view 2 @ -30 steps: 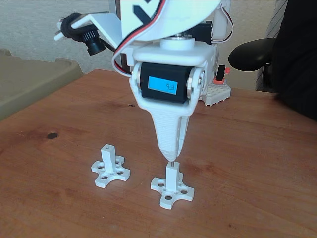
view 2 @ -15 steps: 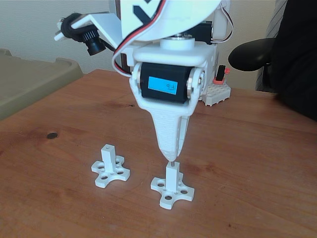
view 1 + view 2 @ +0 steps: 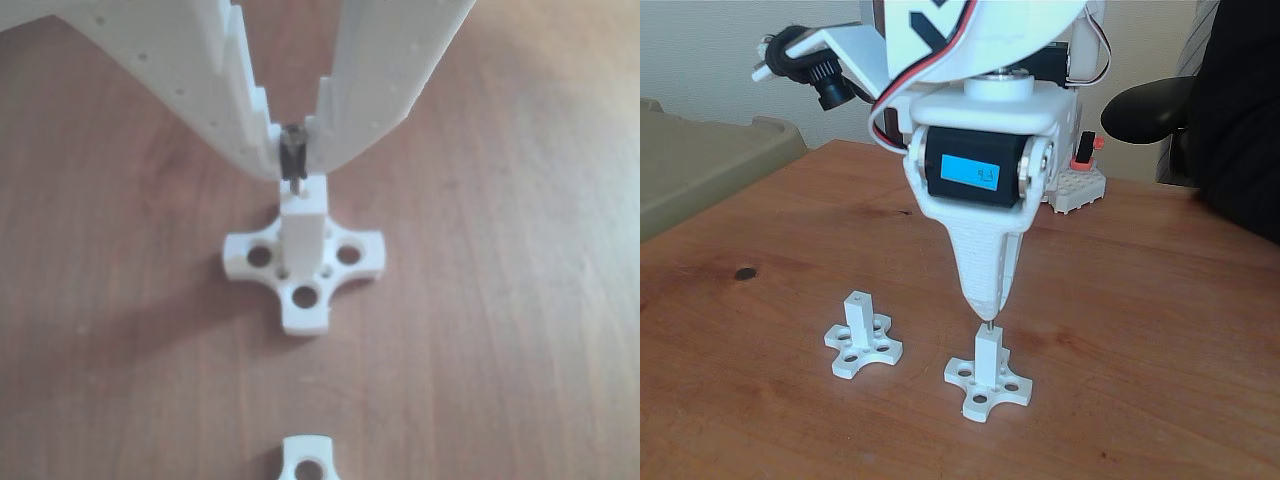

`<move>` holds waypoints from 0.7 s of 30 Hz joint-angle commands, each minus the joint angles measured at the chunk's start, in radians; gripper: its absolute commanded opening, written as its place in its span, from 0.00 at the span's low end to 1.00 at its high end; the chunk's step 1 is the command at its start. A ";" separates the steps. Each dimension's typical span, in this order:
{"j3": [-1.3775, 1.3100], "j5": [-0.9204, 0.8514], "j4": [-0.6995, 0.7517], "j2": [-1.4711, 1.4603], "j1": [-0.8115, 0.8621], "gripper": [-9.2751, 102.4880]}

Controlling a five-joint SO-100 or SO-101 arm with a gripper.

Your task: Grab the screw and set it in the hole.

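My white gripper points straight down and is shut on the screw, a small dark metal pin held upright between the fingertips. The screw's lower end meets the top face of a white post on a cross-shaped base; the hole there shows just right of the screw's tip. In the fixed view the gripper hangs just above that post, with a short length of screw showing between them. A second post stands to the left, a tiny hole visible in its top.
The wooden table carries both cross bases. A white block with a red-topped part sits at the back by the arm's base. A tan tray lies beyond the table's left edge, and a dark chair at the back right.
The gripper has hardly moved, and a bit of the screw's shank still shows between fingertips and post top. Both posts stay put.
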 commanded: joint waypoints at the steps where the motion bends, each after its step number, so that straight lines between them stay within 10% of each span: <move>1: -0.015 -0.002 -0.012 0.015 0.002 0.04; 21: -0.015 -0.009 -0.032 -0.006 0.005 0.04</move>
